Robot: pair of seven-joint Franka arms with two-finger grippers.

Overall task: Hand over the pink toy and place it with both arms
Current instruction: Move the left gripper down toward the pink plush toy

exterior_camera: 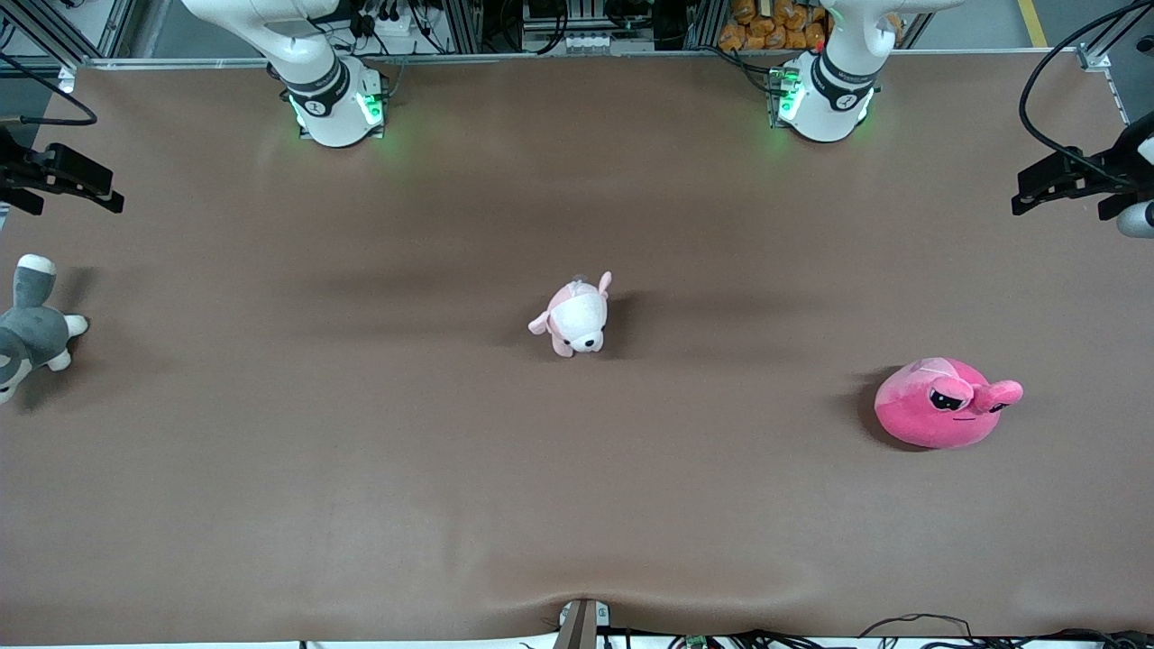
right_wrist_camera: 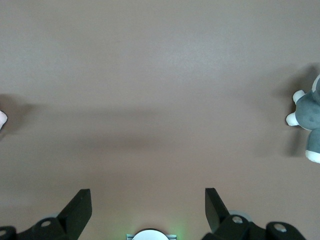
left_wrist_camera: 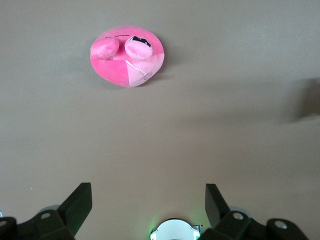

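Note:
The hot-pink blob toy (exterior_camera: 938, 415) lies on the brown table toward the left arm's end, its stalk eyes facing the front camera. It also shows in the left wrist view (left_wrist_camera: 127, 57). My left gripper (left_wrist_camera: 148, 187) is open and empty, held high above the table over its own base (exterior_camera: 825, 90), well apart from the toy. My right gripper (right_wrist_camera: 147, 191) is open and empty, held high over its own base (exterior_camera: 329, 90). Both hands show in the front view.
A pale pink-and-white puppy plush (exterior_camera: 577, 315) stands at the table's middle. A grey-and-white plush (exterior_camera: 32, 329) lies at the right arm's end, also seen in the right wrist view (right_wrist_camera: 310, 120). My black grippers (exterior_camera: 1073, 176) (exterior_camera: 63, 176) overhang both ends.

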